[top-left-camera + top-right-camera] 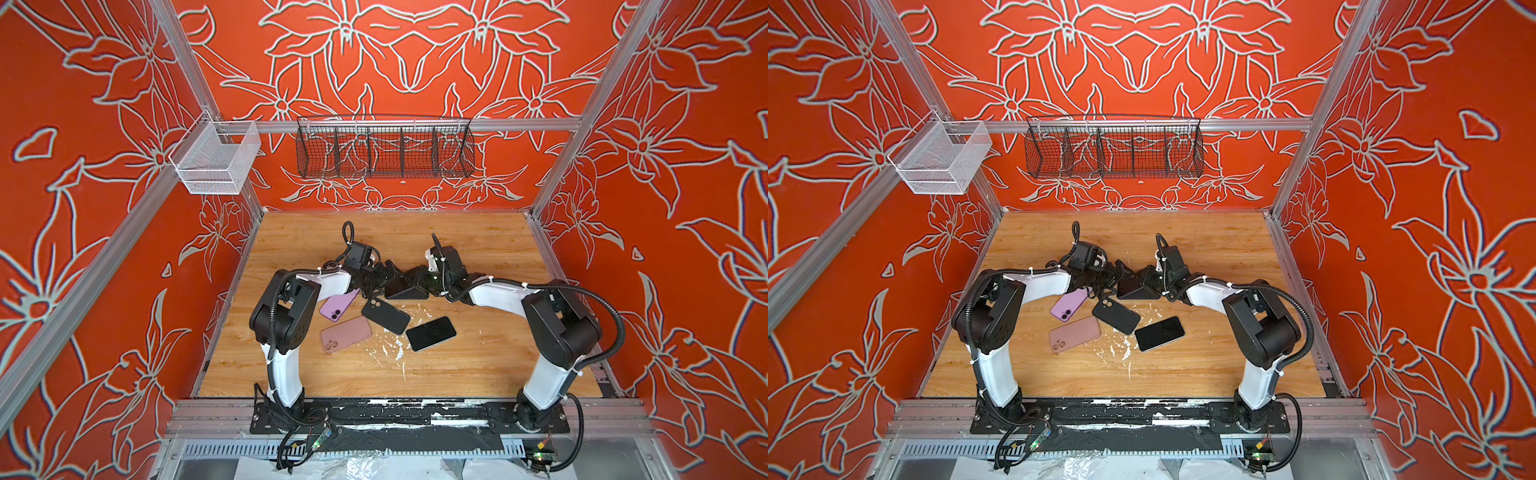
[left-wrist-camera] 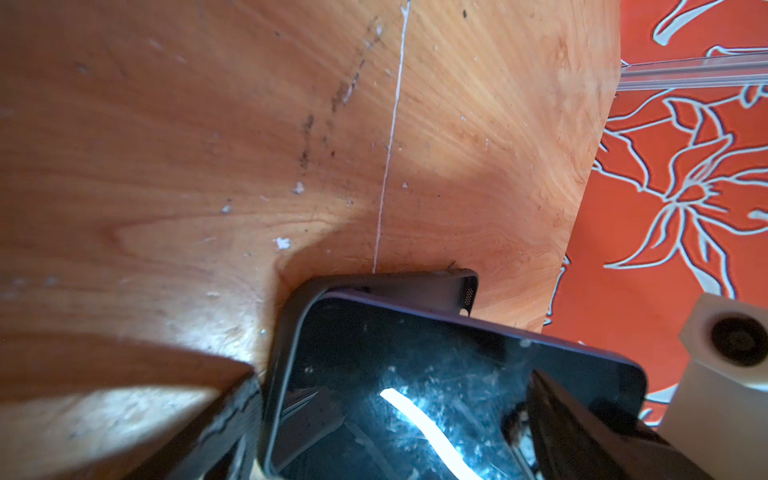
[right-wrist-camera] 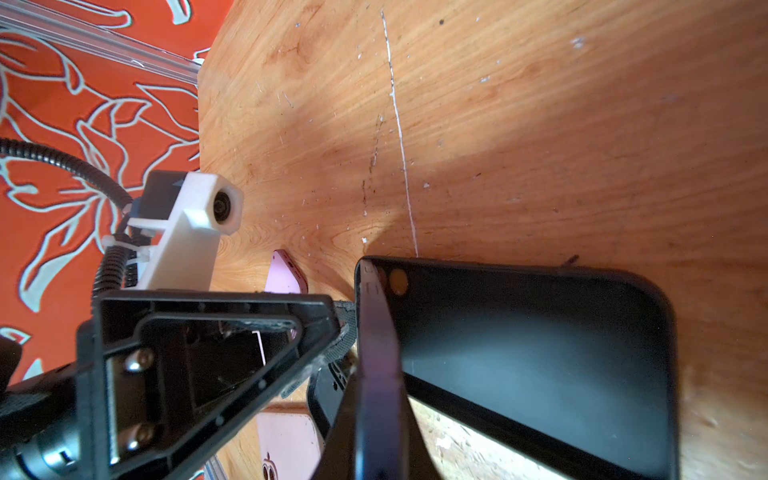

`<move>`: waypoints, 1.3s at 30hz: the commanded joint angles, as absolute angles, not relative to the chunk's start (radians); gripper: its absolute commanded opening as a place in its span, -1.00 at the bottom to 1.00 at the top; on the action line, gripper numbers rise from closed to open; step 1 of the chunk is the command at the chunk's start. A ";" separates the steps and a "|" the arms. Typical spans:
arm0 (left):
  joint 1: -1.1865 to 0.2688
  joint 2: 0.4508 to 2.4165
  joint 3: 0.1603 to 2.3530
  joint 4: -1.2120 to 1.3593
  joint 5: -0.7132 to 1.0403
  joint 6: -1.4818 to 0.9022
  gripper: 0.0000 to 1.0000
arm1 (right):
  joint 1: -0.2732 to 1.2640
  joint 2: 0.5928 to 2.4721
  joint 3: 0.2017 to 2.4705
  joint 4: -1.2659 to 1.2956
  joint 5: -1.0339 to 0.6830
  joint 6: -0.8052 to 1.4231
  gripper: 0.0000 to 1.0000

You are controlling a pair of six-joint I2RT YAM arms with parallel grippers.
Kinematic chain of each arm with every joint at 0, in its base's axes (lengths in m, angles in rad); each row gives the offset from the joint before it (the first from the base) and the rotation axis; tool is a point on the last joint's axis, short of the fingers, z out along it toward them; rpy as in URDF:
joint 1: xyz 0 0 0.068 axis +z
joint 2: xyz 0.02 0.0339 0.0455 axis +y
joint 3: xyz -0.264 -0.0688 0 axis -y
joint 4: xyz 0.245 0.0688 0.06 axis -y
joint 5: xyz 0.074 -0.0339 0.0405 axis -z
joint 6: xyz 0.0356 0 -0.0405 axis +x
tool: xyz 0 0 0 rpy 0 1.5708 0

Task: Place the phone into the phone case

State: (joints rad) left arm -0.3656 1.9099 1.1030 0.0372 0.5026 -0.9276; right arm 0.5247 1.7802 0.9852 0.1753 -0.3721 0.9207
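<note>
My right gripper [image 3: 376,399] pinched on phone [image 2: 436,357], held mid-table, partly in phone case [image 2: 390,286]. My left gripper [image 2: 392,382] spread wide, straddling phone. Wooden table [image 1: 478,257], white scuffs [image 1: 390,349] near. Lying nearer, three handsets: purple handset [image 1: 338,306], pink handset [image 1: 345,333], black handset [image 1: 431,333]; one spare black case [image 1: 385,316]. Red floral walls [image 1: 104,208]; two far baskets: white basket [image 1: 216,160], black basket [image 1: 386,153].

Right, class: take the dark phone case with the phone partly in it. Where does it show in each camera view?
Top view: phone case near the middle of the wooden table.
Top view: same spot.
Left wrist: close up, rim wrapping the phone's end.
Right wrist: close up, open inside showing.
Shared landmark: the table, in all four; its thin white scratch runs up to the case in both wrist views.
</note>
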 commanded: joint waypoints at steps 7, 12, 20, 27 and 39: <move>-0.380 1.964 1.132 0.071 0.523 -0.945 0.94 | 0.533 1.868 0.934 0.026 -0.325 0.897 -0.93; -0.383 1.978 1.151 0.065 0.529 -0.942 0.94 | 0.532 1.867 0.923 0.031 -0.314 0.877 -0.88; -0.383 1.980 1.161 0.053 0.526 -0.934 0.94 | 0.533 1.843 0.922 0.018 -0.280 0.843 -0.60; -0.383 1.983 1.173 0.040 0.529 -0.927 0.94 | 0.533 1.835 0.938 0.017 -0.272 0.832 -0.49; -0.386 1.979 1.178 0.044 0.528 -0.933 0.94 | 0.533 1.795 1.005 -0.082 -0.222 0.758 -0.21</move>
State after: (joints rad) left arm -0.3683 1.9530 1.1637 0.0338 0.5011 -0.9321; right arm 0.5220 1.7950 0.9871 0.0551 -0.2813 0.8181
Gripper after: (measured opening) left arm 0.971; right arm 0.388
